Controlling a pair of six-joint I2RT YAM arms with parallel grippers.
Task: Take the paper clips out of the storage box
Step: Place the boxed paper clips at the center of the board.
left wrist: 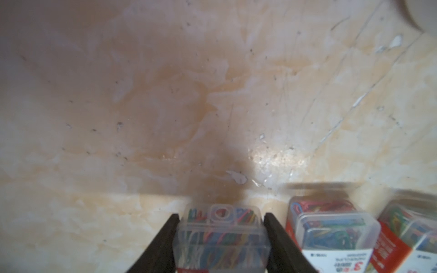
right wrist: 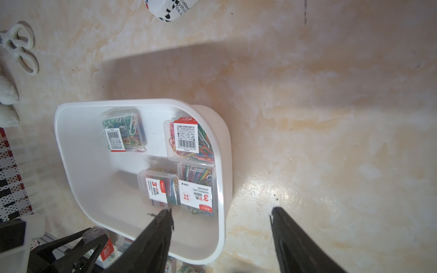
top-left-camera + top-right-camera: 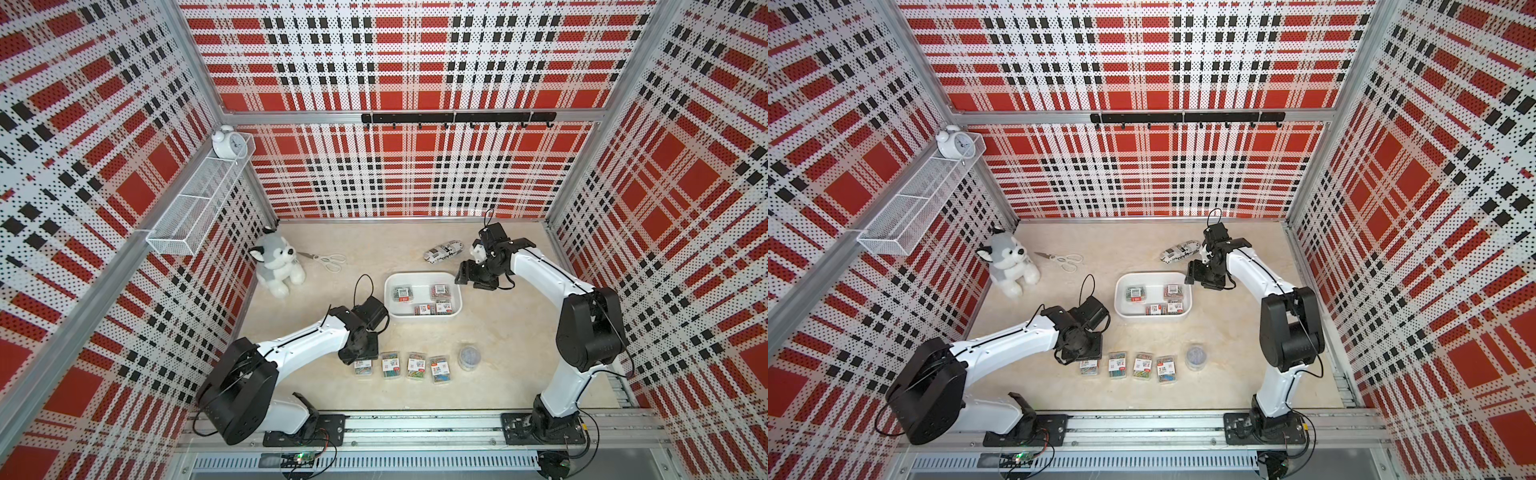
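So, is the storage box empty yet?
No, the right wrist view shows four paper clip cases lying inside the storage box.

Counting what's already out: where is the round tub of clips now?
In both top views the round tub stands outside the storage box, at the right end of the row of cases, beside the last case.

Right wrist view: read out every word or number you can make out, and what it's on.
"PAPER CLIPS", big "3": upside down on the white-and-red label of the case by the wall of the storage box.
"3": neighbouring case.
Barcode digits on the two far cases: too small.
Printed pouch: cut-off letters only.
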